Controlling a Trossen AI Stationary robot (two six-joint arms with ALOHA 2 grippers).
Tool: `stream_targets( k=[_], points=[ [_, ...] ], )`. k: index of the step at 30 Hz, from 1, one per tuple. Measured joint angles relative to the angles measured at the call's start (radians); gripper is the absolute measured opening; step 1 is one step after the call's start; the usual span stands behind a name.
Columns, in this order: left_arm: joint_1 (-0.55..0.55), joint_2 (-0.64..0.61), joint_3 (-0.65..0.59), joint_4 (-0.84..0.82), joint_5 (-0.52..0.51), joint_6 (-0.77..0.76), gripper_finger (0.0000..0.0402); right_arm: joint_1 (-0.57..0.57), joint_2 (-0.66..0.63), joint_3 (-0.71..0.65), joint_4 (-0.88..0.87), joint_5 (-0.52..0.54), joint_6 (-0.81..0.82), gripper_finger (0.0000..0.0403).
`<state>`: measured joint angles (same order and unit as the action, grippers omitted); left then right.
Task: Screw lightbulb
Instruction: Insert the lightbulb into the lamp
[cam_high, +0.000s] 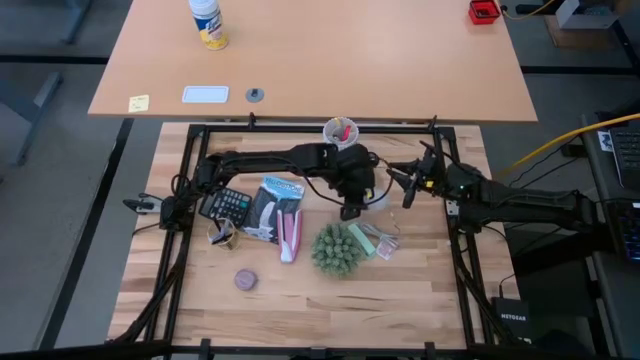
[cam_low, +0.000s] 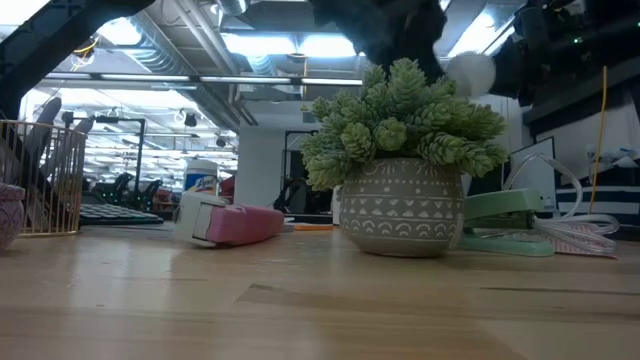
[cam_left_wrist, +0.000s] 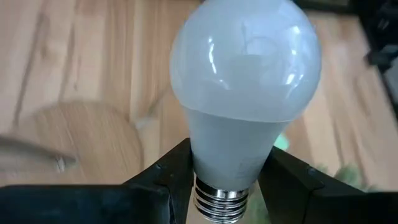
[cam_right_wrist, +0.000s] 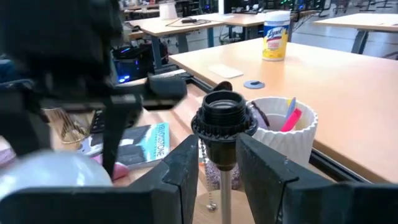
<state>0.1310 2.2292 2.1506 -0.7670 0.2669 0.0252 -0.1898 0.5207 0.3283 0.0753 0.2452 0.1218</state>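
Step in hand: mating stage, both parts gripped, only the bulb lifted, not yet joined. Left claw (cam_left_wrist: 224, 186) pinches the lightbulb (cam_left_wrist: 245, 81) at its neck just above the silver screw base, fingers pressed on either side. Right claw (cam_right_wrist: 217, 168) pinches the black socket (cam_right_wrist: 224, 115) by the stem under its threaded collar, open mouth facing up in the right wrist view.

In the high view the two claws meet just right of the desk (cam_high: 400, 300) centre, with the bulb (cam_high: 378, 196) between them, at about 1 o'clock from the potted plant (cam_high: 336, 250). In the low view the bulb (cam_low: 470, 72) hangs in the air above the plant, clear of the desk.

Next move, as a judgement: line the screw base up with the socket mouth, axes matched, seat the first thread, then turn. A tilted start risks cross-threading, and the frosted glass may slip in the grip.

Writing: "Lyzol"-style label reads Lysol on the wipes canister (cam_right_wrist: 275, 36) on the far table. "NETGEAR" on a black box (cam_high: 525, 322) at 4 o'clock. A booklet (cam_right_wrist: 140, 144) carries lettering, not readable.
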Motion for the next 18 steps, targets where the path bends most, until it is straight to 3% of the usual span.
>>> stream_targets(
  k=[8,18],
  points=[
    [0.020,-0.003,0.129,0.053,0.000,-0.035,0.0148,0.000,-0.003,0.000,0.001,0.085,-0.052,0.0113],
    [0.140,-0.101,0.138,0.192,-0.027,0.012,0.0140,0.000,-0.002,0.000,0.002,0.086,-0.053,0.0113]
  ],
)
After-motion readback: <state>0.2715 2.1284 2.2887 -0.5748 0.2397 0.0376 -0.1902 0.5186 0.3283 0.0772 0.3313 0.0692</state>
